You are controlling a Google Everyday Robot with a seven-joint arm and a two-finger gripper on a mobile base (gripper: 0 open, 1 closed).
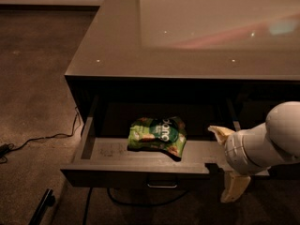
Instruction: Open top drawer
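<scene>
Top drawer (110,178) pulled fully out beneath glossy countertop (117,41), green snack bag (158,134) on its floor, gripper (219,165) at the drawer's right front corner, fingers spread wide, holding nothing

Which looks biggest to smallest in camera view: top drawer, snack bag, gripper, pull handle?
1. top drawer, pulled out.
2. snack bag and gripper, at the drawer's right front corner: they look alike, and the gripper is nearer, so unranked.
3. pull handle.
</scene>
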